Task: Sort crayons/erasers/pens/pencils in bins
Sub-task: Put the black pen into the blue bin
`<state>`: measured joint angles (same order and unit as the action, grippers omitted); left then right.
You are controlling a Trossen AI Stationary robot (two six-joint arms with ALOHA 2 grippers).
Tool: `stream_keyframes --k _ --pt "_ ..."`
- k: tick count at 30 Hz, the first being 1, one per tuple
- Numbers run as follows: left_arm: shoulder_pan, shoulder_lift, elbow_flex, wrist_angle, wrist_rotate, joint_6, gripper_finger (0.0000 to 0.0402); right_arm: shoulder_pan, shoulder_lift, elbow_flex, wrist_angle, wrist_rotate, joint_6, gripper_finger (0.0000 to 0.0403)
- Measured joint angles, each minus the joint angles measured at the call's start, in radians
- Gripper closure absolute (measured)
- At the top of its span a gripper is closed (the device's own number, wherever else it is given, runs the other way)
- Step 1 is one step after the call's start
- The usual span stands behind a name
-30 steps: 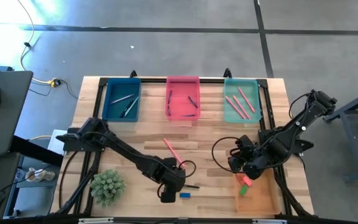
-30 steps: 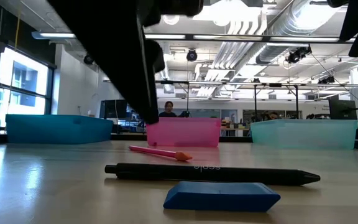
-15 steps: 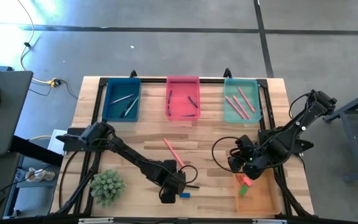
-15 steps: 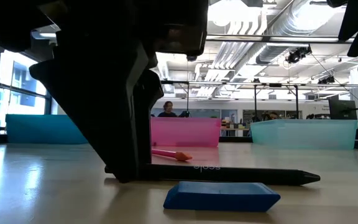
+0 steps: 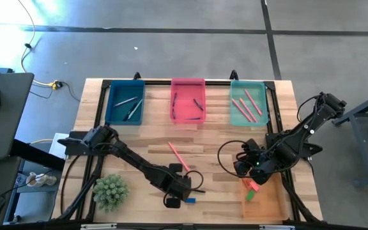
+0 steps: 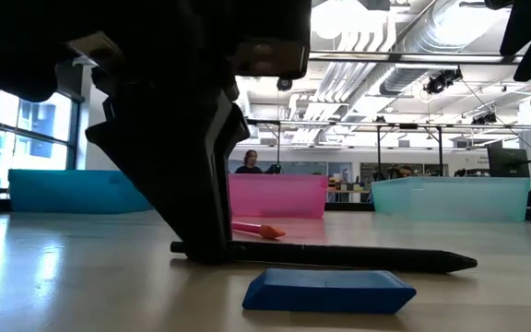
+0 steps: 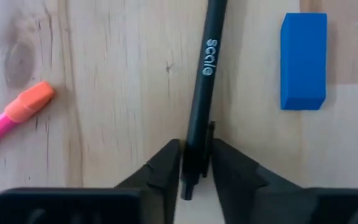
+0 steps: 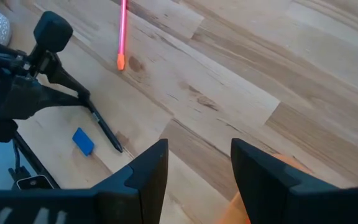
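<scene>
A black pen (image 7: 201, 93) lies on the wooden table near its front edge; it also shows in the high view (image 5: 197, 190). A blue eraser (image 7: 303, 61) lies beside it. My left gripper (image 7: 194, 171) stands down on the table, shut on the pen's end. A pink pencil (image 5: 176, 154) lies farther back. My right gripper (image 8: 197, 163) is open and empty above the table, by the orange bin (image 5: 270, 203), which holds a pink eraser (image 5: 253, 186) and a green one (image 5: 250, 195). The blue bin (image 5: 125, 102), pink bin (image 5: 188, 100) and teal bin (image 5: 247, 102) stand along the far edge. My left gripper pinches the pen's end (image 7: 191, 163), the one toward the table's left, between its two fingers (image 7: 165, 169). The fingers come from above, pointing down, one on each long side of the pen. The pen lies flat on the table (image 6: 339, 256).
A spiky green plant ornament (image 5: 110, 190) sits at the near left. The blue bin holds grey-teal sticks, the pink bin dark pens, the teal bin salmon-pink sticks. Black frame rails run along the table's sides.
My left gripper has come down onto the table at the pen's left end. The pen has slid a little toward the table's right and still lies flat. The blue eraser and pink pencil have stayed where they were.
</scene>
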<state>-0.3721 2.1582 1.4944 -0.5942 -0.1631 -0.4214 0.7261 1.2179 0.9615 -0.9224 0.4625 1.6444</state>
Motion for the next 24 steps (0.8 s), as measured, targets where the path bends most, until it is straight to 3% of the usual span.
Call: stream_keyframes --k 7,24 --pt "-0.004 0.0 0.0 0.0 0.0 0.059 0.0384 0.0 0.0 0.0 0.026 0.0 -0.004 0.0236" --pt "0.053 -0.084 -0.007 -0.016 0.126 0.146 0.0384 0.024 0.0 -0.001 0.315 -0.038 -0.243 0.0236"
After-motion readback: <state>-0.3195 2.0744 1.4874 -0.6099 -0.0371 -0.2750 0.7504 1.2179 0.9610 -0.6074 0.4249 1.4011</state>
